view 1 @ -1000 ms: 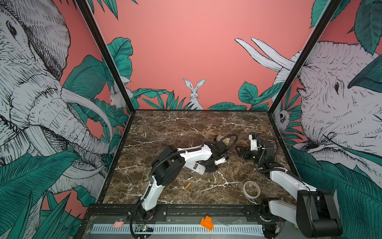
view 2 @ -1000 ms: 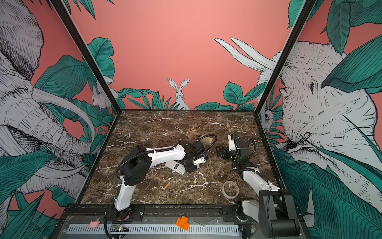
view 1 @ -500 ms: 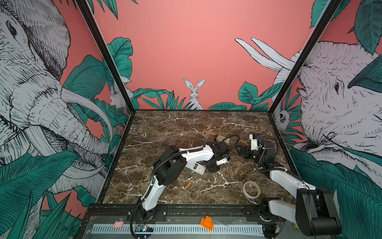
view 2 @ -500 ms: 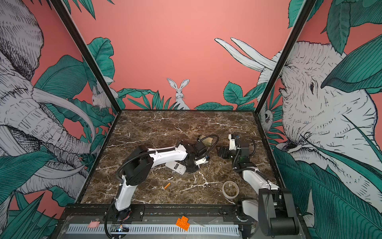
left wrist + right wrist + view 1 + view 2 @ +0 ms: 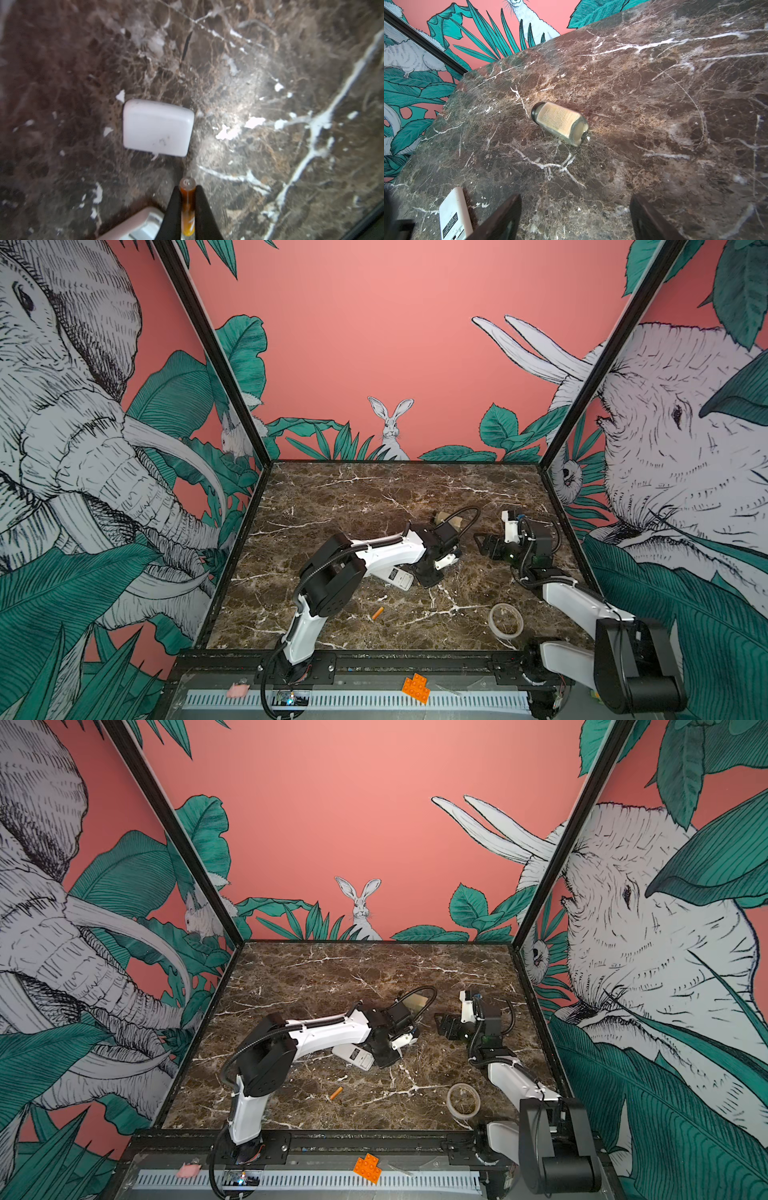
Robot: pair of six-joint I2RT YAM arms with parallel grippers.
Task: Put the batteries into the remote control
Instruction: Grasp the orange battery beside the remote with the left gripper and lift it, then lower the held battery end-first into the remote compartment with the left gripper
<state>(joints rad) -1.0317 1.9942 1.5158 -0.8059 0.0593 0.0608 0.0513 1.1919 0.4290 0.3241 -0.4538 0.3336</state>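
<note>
- My left hand (image 5: 187, 190) is clamped tight on one battery (image 5: 187, 207). The orange body is pinched between the two black fingers and the silvery end pokes out past the tips.
- That battery hangs right beside one end of the remote control (image 5: 399, 577); can't tell if they touch.
- The remote control lies label side up on the worktop (image 5: 374, 497), partly hidden by the left arm.
- The other battery (image 5: 377, 613) lies loose in front of the remote control, apart from it.
- A small white cover (image 5: 158, 127) lies flat near the remote control, not touching it.
- My right hand (image 5: 575, 218) is spread wide with nothing in it, off to the remote control's right.
- A jar (image 5: 559, 123) lies on its side behind the remote control.
</note>
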